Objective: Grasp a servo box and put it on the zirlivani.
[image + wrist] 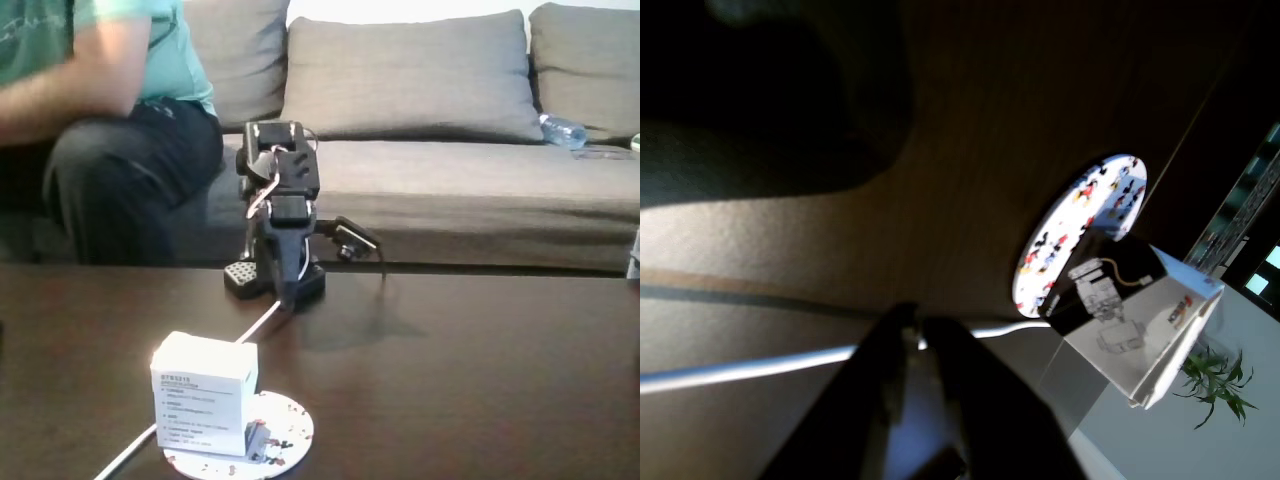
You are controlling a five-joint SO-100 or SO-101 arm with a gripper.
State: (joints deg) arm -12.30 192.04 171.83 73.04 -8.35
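Observation:
The servo box [205, 395], a white cube with a black-text label facing the fixed camera, stands on the left part of the zirlivani [287, 432], a round white disc with red and dark specks, at the table's front edge. My gripper [287, 296] is folded down by the arm's base at the back of the table, well away from the box, and nothing is in it. From the wrist, the dark fingers [970, 380] lie together, shut, at the bottom. The box [1130, 310] sits on the speckled disc [1080, 215] further out.
A white cable [255, 325] runs from the arm's base past the box to the front edge of the dark table [470, 380]. A person [110, 120] sits on the grey sofa [450, 170] behind, at left. A water bottle [562, 130] lies on the sofa at right.

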